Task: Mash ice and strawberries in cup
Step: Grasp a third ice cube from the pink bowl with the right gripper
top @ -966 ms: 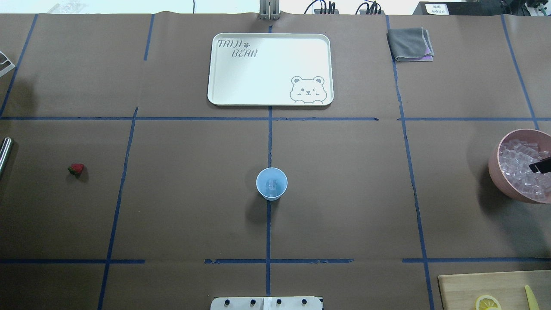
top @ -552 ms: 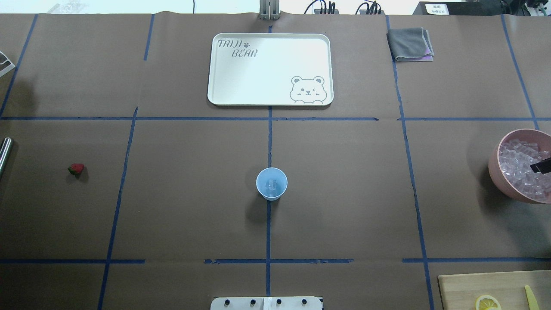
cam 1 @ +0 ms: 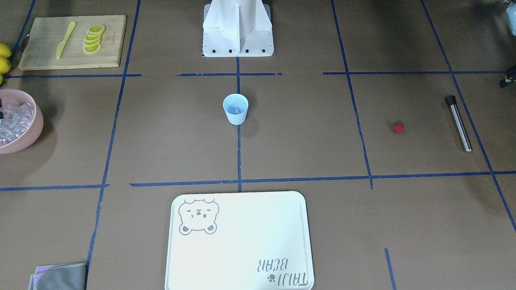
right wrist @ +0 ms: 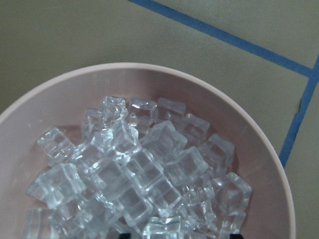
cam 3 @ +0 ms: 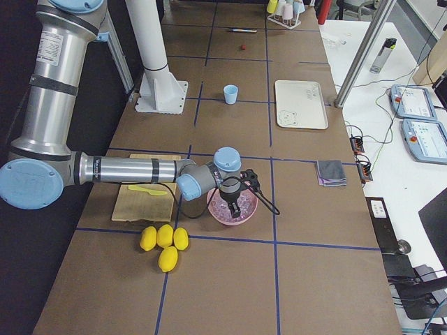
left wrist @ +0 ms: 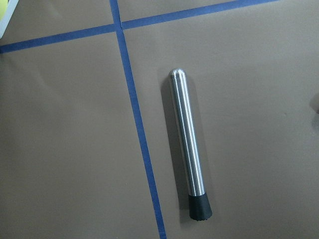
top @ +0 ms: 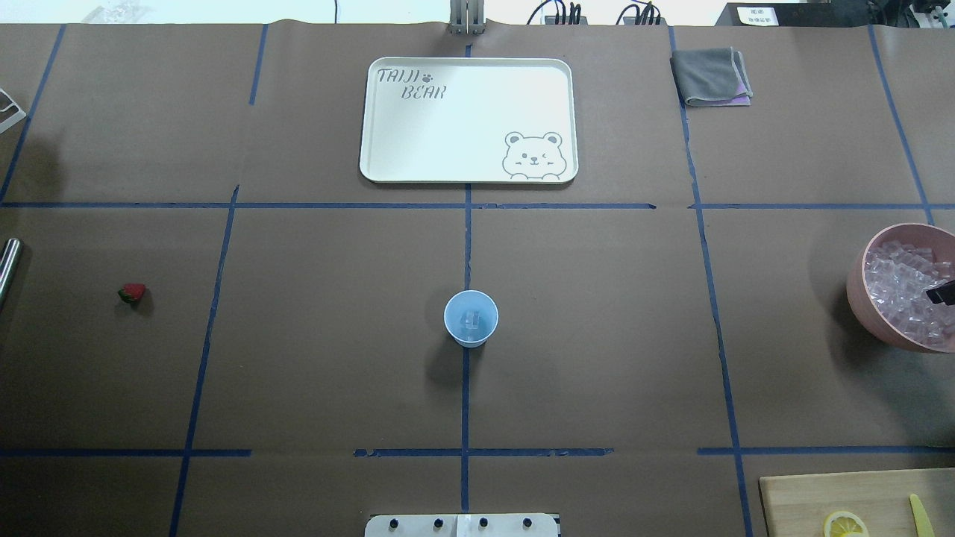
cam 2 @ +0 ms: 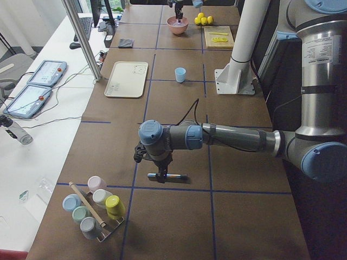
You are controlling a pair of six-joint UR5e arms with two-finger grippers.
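Nearest my side, at the right corner of the desk (top: 336, 358), I see a wooden cutting board (top: 858, 496) with a row of lemon slices (top: 845, 524) and a yellow knife (top: 919, 514) on it, and whole lemons (cam 3: 162, 241) lie just beside it. Farther in, dead centre, the cup (top: 452, 328) stands upright on the middle blue tape line with one ice cube (top: 470, 320) in its bottom, well apart from both hands. Level with it at the far left, the strawberry (top: 133, 293) lies alone on the brown paper. Beyond the strawberry to the left lies a steel rod with a black tip (left wrist: 188, 144). My left hand (cam 2: 161, 177) hangs right above that rod, so the berry is off to its right and not under it. I cannot tell whether its fingers are apart or together. At the right edge, the pink bowl (top: 858, 294) holds a heap of ice (right wrist: 134, 174), and my right hand (cam 3: 234, 207) hangs low over the heap. Its fingers are partly open and closing. Farthest out, a pale tray with a bear print (top: 448, 149) lies in the middle, with a folded grey cloth (top: 710, 76) to its right.
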